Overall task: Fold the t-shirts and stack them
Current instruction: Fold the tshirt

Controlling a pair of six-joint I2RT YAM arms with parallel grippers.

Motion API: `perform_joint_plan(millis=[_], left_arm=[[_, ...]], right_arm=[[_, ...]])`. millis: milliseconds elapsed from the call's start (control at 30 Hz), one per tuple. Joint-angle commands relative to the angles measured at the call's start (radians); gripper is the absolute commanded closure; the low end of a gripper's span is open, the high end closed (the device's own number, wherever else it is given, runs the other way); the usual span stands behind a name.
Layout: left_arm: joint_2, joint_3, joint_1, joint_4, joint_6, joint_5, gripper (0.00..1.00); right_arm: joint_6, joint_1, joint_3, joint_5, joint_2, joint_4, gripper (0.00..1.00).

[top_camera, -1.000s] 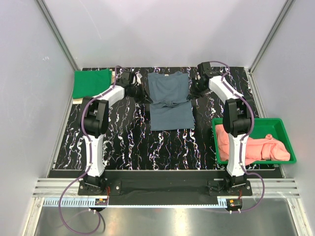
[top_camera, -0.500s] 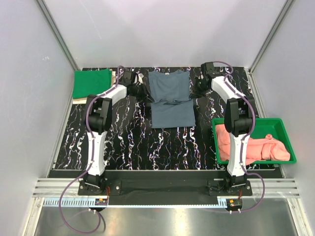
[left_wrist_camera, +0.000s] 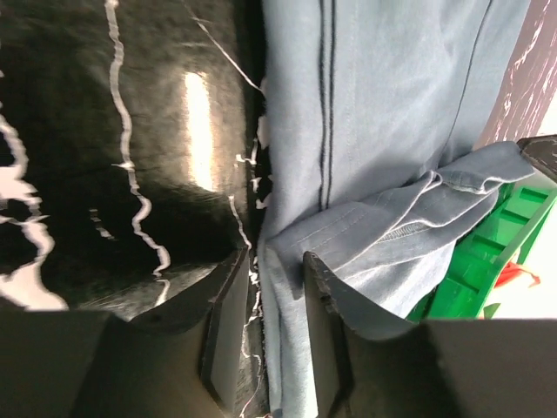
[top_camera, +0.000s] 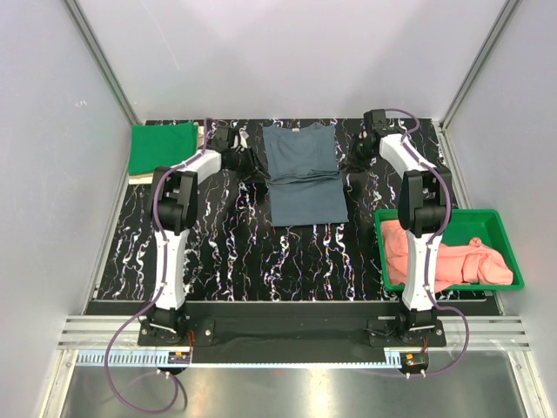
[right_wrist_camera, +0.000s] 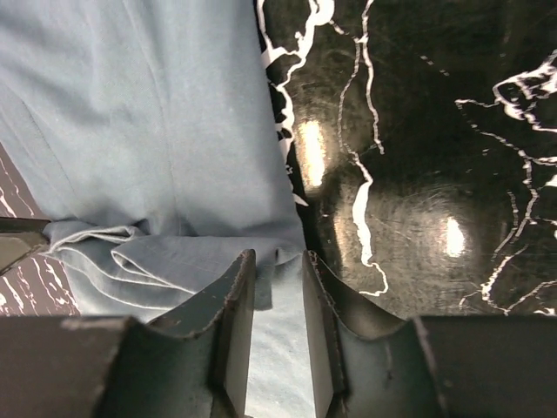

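Meanwhile, the left gripper point(left_wrist_camera: 271, 326) and right gripper point(right_wrist_camera: 277, 324) are each releasing an opposite side edge of the grey-blue t-shirt point(top_camera: 302, 176), jaws opening. It is lying mid-table on the black marbled table point(top_camera: 226, 244), partly folded.

I count two arms, so one left gripper point(left_wrist_camera: 268, 335) and one right gripper point(right_wrist_camera: 277, 326). One blue-grey t-shirt point(top_camera: 300, 174) lies on the table point(top_camera: 226, 252). One green folded shirt point(top_camera: 162, 148) is at the far left, possibly atop another. One green bin point(top_camera: 500, 226) holds one pink garment point(top_camera: 448, 261).
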Motion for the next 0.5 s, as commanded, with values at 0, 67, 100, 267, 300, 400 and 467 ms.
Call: perform_joint_plan(millis=[0,67,100,267,300,400,467], left_arm=[[-0.077,0.035,0.011,0.002,0.021,0.004,0.63],[-0.111,0.015,0.009,0.0,0.036,0.01,0.64],[-0.125,0.003,0.008,0.0,0.039,0.007,0.66],[-0.217,-0.11,-0.038,0.0,0.082,-0.058,0.76],[-0.234,-0.127,-0.046,0.003,0.081,-0.073,0.86],[-0.242,-0.161,-0.079,0.003,0.09,-0.096,0.95],[-0.24,-0.167,-0.099,0.002,0.096,-0.108,0.96]], right_arm=[[0.009,-0.008,-0.01,0.019,-0.091,0.002,0.64],[0.014,-0.008,-0.042,0.017,-0.116,0.003,0.62],[0.017,-0.008,-0.053,0.017,-0.14,0.0,0.62],[0.045,0.003,-0.154,-0.007,-0.202,0.025,0.7],[0.049,0.015,-0.171,-0.012,-0.214,0.032,0.78],[0.064,0.04,-0.22,-0.02,-0.223,0.061,0.85],[0.071,0.054,-0.245,-0.012,-0.222,0.08,0.84]])
